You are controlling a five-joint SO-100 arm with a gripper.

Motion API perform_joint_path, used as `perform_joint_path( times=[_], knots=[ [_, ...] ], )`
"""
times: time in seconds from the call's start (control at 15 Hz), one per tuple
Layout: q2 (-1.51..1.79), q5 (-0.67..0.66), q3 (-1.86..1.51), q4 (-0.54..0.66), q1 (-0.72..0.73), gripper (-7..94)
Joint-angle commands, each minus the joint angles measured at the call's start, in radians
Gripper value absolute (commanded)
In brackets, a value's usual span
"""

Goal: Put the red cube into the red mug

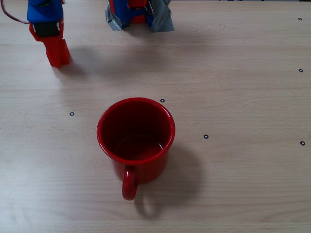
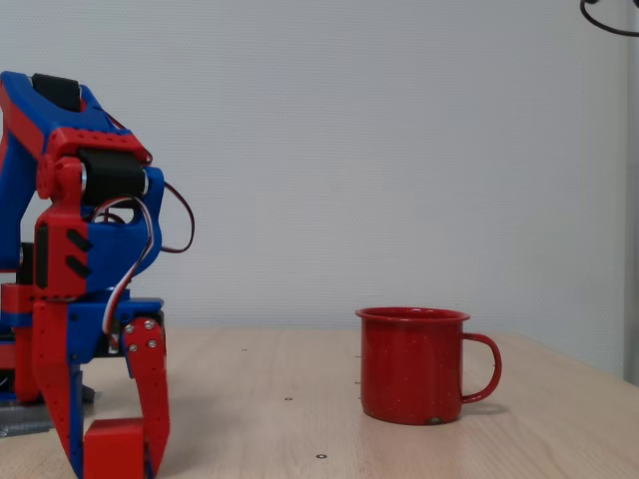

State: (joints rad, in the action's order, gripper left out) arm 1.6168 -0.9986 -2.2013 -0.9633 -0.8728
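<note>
One claw [image 2: 112,449] only, down at the surface [image 1: 243,97] near the arm's base; in the side fixed view its two red fingers [image 2: 152,399] stand either side of the red cube [image 2: 115,444], which sits low between them at surface level; fingers look closed in against the cube's sides, so I'd judge it gripped or just about gripped (can't confirm real contact from this angle); cube not lifted as far as I can see.

From the overhead fixed view the claw [image 1: 56,51] shows top left, the cube itself lost among the red finger parts there; the red mug [image 1: 136,133] stands upright mid-surface, well apart from the claw, mouth open and empty, handle toward the camera's near edge; in the side view the mug [image 2: 414,364] is off to the right, handle pointing away from the arm.

Step in hand, by my reading: the grasp, transport not yet begun. Next move calls for a lift high enough to clear the mug's rim, a carry across to above the mouth, then release (cube is much smaller than the opening, so aim is forgiving).

Room: bare surface between claw and mug, nothing in the path, only small ring marks; the rim nearest the arm is the one edge to clip if the carry is low; surface edges far off on all sides shown.
</note>
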Motion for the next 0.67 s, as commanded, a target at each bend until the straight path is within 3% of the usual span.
perform_joint_path(
  times=[0.0,0.33,0.6],
  knots=[
    [0.034,-0.003,0.011,0.0,-0.015,4],
    [0.057,0.014,0.011,-0.002,-0.009,0],
    [0.101,0.17,0.127,-0.156,-0.002,0]
  ],
)
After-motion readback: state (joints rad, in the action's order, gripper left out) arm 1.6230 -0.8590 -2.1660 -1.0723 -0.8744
